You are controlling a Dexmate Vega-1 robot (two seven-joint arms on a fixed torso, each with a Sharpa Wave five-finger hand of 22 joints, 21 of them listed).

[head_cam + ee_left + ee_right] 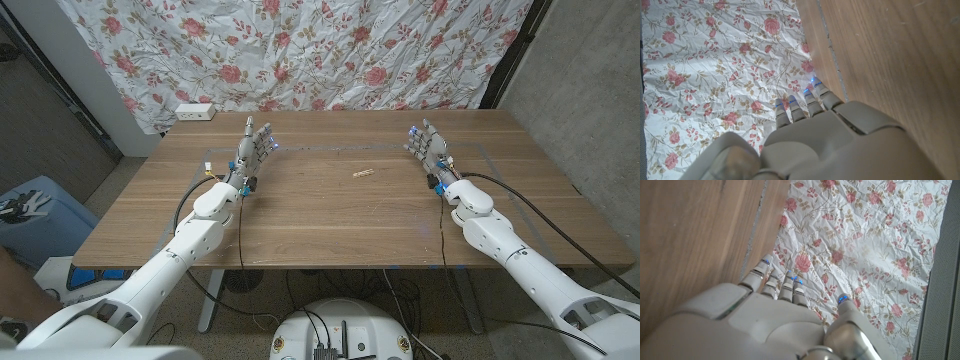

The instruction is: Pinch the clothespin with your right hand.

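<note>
A small pale wooden clothespin (pixel 363 173) lies on the wooden table (pixel 330 215) a little beyond its middle. My right hand (pixel 431 150) stands on its edge at the far right of the table, fingers apart and holding nothing, about a hand's length to the right of the clothespin. My left hand (pixel 252 150) stands the same way at the far left, fingers spread and empty. In the wrist views the fingertips of the right hand (pixel 775 320) and of the left hand (pixel 825 140) point toward the floral cloth.
A floral cloth (pixel 300 50) hangs behind the table's far edge. A white power strip (pixel 194 112) lies at the far left corner. Black cables (pixel 240 225) run along both arms. A blue bin (pixel 40 215) stands on the floor at the left.
</note>
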